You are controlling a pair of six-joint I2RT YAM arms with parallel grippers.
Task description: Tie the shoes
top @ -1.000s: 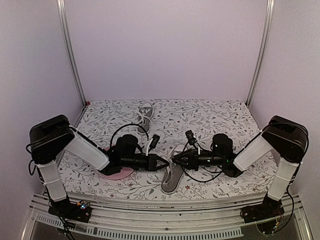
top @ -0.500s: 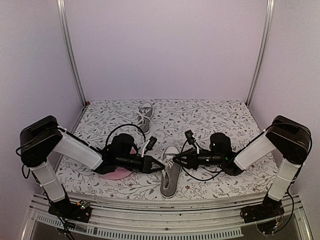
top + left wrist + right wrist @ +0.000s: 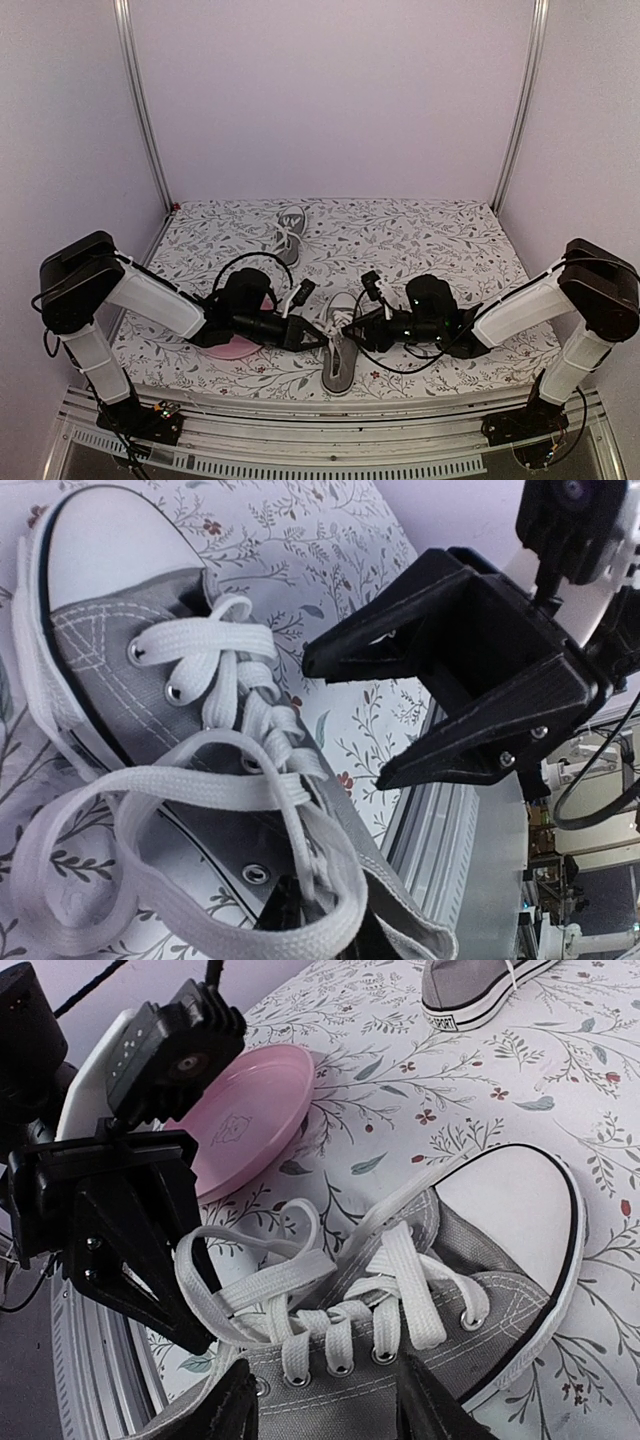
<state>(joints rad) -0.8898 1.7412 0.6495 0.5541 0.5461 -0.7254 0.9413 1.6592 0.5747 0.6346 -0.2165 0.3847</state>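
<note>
Your near shoe (image 3: pixel 338 355) lies at the near edge of the table (image 3: pixel 450 240), about midway along it, with its white toe cap pointing to the far edge. It sits between the two arms. The far shoe (image 3: pixel 290 232) lies well apart from it, close to the far edge and left of the middle. The plate (image 3: pixel 235 347) sits toward the near left corner, partly hidden under your left arm.

Your left gripper (image 3: pixel 318 335) reaches in from the shoe's left side, low over the lacing. A wide loop of lace (image 3: pixel 250 1280) stands up from the eyelets, and one end of it runs against that gripper's fingertips. Neither wrist view shows clearly whether the fingers, now nearly together, are pinching the lace, so you cannot tell.

Your right gripper (image 3: pixel 352 328) comes in from the shoe's right side, just beside the left one. Its jaws stand apart with nothing between them. In its own wrist view, both fingers show in front of the shoe's grey side. The rest of the lace is threaded loosely through the eyelets, and no bow or knot shows.
</note>
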